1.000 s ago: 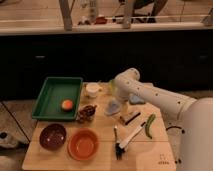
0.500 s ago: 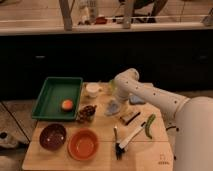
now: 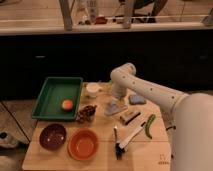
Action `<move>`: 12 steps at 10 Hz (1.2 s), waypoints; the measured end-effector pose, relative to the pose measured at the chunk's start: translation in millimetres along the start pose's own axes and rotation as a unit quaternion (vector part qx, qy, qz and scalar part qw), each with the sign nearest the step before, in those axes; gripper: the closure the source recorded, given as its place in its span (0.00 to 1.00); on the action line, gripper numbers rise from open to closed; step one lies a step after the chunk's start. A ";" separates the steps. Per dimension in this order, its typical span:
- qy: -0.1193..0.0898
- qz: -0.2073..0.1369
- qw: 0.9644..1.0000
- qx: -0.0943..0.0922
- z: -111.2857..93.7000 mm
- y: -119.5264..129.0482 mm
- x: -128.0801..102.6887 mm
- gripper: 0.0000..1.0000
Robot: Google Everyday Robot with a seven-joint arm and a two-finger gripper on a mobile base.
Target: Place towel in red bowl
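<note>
The towel (image 3: pixel 112 106), a small pale crumpled cloth, lies on the wooden table (image 3: pixel 100 160) near its middle. The red bowl (image 3: pixel 83 144) stands empty at the front, left of centre and down-left of the towel. My white arm reaches in from the right and bends down over the towel. The gripper (image 3: pixel 116 97) hangs right above the towel, at or just touching its top.
A green tray (image 3: pixel 50 102) with an orange fruit (image 3: pixel 67 104) is at the left. A dark bowl (image 3: pixel 52 136) stands beside the red one. A white cup (image 3: pixel 93 90), a snack bag (image 3: pixel 87 114), a blue sponge (image 3: pixel 136 99), a brush (image 3: pixel 125 142) and a green pepper (image 3: pixel 149 126) lie around.
The arm has shifted only slightly over the towel. The towel stays on the table in about the same spot.
</note>
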 end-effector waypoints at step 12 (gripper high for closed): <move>-0.005 -0.009 1.000 0.002 24.2 -15.0 -1.5 0.20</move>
